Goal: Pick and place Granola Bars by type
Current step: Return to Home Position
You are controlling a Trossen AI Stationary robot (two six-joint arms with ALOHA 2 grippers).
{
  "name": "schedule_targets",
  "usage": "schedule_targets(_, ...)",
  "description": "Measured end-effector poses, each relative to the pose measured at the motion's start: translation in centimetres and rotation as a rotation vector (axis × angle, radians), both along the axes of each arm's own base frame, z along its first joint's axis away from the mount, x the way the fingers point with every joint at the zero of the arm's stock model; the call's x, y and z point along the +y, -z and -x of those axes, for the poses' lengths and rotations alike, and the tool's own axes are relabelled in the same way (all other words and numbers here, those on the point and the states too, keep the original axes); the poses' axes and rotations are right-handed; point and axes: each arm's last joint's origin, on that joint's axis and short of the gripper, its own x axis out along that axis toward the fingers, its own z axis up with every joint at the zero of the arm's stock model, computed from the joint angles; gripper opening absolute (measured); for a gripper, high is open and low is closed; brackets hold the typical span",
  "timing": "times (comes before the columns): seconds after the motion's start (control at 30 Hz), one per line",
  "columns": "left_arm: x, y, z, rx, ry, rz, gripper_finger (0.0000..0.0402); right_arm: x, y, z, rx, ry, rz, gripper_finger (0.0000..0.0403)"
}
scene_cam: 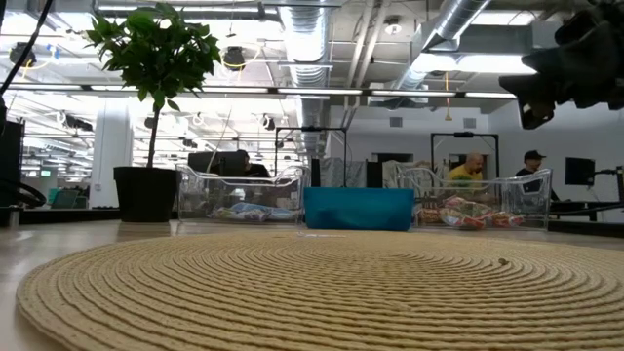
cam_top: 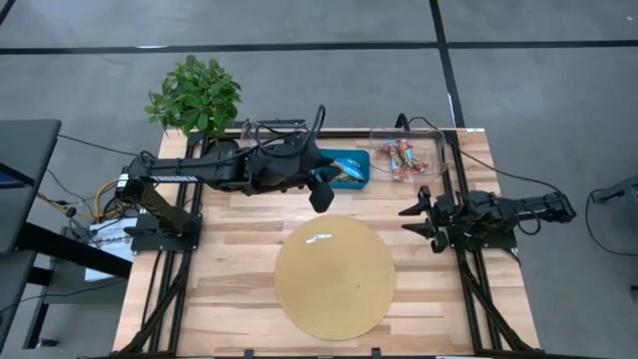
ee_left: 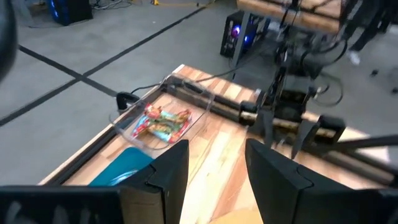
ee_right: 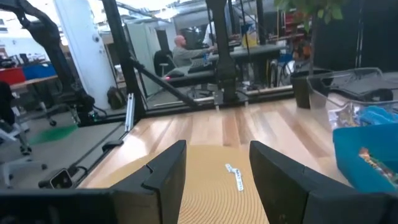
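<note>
Homing step, I judge: your left gripper (cam_top: pixel 321 191) hangs spread and empty beside the teal tray (cam_top: pixel 363 158). Next, pull it back. Your right gripper (cam_top: pixel 425 215) rests spread.

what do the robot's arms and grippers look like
The left arm and right arm are both dark, nearly black, and built of boxy links. Thin black cables loop off them. The left gripper and right gripper each have two flat, dark, wedge-shaped fingers with angled tips. No markings are readable.
</note>
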Motion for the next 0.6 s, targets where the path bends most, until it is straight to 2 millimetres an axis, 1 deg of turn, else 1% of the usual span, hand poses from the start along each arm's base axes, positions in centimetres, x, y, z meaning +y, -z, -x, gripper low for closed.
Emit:
schedule_targets(0.1, 0.0, 0.3, 0.1, 0.037, 0.006, -0.016, 0.015, 0.0, 0.1, 0.0, 0.008, 0.0, -0.005, 0.0168)
schedule_targets(0.23, 0.0, 0.3, 0.1, 0.021, -0.009, 0.03, 0.015, 0.0, 0.1, -0.1, 0.02, -0.002, -0.069, 0.0168)
schedule_targets(0.37, -0.3, 0.4, 0.2, 0.031, -0.002, 0.036, 0.015, 0.0, 0.1, -0.1, 0.021, -0.001, -0.074, 0.0168)
schedule_targets(0.53, -1.1, 1.4, 0.6, 0.153, 0.097, 0.017, 0.015, 0.0, 0.1, -0.1, 0.024, -0.001, -0.074, 0.0168)
schedule_targets(0.6, -1.4, 2.5, 0.5, 0.193, 0.122, 0.021, 0.015, 0.0, 0.1, -0.1, 0.024, -0.001, -0.074, 0.0168)
